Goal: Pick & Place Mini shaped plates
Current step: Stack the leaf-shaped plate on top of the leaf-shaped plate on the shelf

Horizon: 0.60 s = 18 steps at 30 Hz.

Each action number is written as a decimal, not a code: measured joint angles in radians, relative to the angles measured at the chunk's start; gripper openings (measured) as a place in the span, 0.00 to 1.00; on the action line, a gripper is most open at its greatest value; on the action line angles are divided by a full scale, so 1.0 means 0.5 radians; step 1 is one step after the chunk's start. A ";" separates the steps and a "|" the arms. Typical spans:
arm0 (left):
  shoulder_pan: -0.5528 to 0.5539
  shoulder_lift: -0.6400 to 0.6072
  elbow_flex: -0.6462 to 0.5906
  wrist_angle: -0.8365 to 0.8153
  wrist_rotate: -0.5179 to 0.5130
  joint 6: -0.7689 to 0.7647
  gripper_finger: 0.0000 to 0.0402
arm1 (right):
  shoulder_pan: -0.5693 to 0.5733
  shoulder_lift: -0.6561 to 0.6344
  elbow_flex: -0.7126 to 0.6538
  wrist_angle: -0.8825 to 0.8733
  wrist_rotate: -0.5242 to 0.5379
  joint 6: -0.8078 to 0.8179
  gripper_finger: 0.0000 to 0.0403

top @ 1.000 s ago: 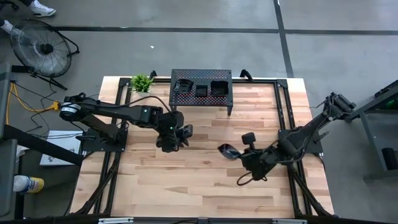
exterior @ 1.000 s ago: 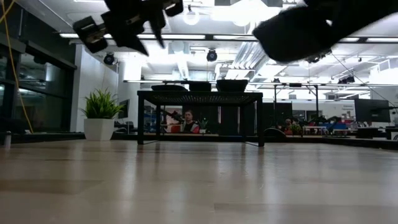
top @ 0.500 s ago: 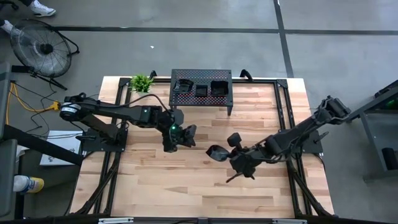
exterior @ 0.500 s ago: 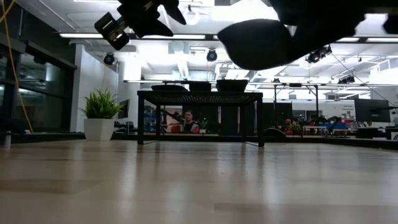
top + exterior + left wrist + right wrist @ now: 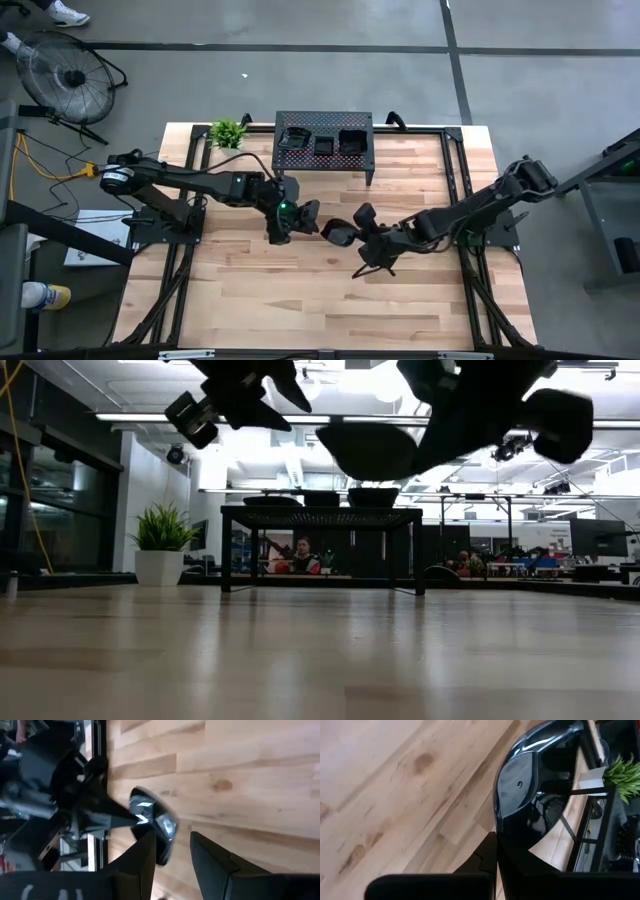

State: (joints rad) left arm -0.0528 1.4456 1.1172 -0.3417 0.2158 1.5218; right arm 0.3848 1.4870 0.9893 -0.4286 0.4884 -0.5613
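Right jaws [image 5: 345,233] gripping glossy plate [image 5: 338,234], three dishes [image 5: 324,141] on stand [image 5: 310,160]

Overhead and table-level cameras both see the stand [image 5: 323,142].

Wood table [image 5: 300,290] w/ perforated stand [image 5: 323,150], small plant [image 5: 228,132].

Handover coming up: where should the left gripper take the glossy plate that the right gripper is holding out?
Probably the free rim. The right gripper holds the plate above the table by the edge nearest its own arm, leaving the opposite rim pointing at the open left gripper. Come in level from that side, one finger over and one under the thin rim.
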 joint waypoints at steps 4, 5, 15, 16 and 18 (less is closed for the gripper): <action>0.001 0.000 0.000 0.000 -0.025 0.000 0.29 | 0.002 0.060 -0.002 0.036 0.065 -0.068 0.00; 0.001 0.000 0.000 0.001 -0.025 0.000 0.29 | 0.002 0.072 -0.002 0.059 0.068 -0.091 0.00; 0.001 0.000 0.000 -0.061 -0.025 0.000 0.29 | 0.002 0.108 0.018 0.180 0.149 -0.246 0.00; 0.001 0.000 0.000 -0.060 -0.025 0.000 0.29 | 0.002 0.108 0.032 0.181 0.140 -0.245 0.00; 0.001 0.000 0.000 -0.055 -0.025 0.000 0.29 | 0.002 0.107 0.059 0.194 0.128 -0.254 0.00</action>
State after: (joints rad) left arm -0.0525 1.4456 1.1172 -0.3694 0.2035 1.5215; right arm 0.3859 1.5406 1.0188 -0.3317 0.5522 -0.6884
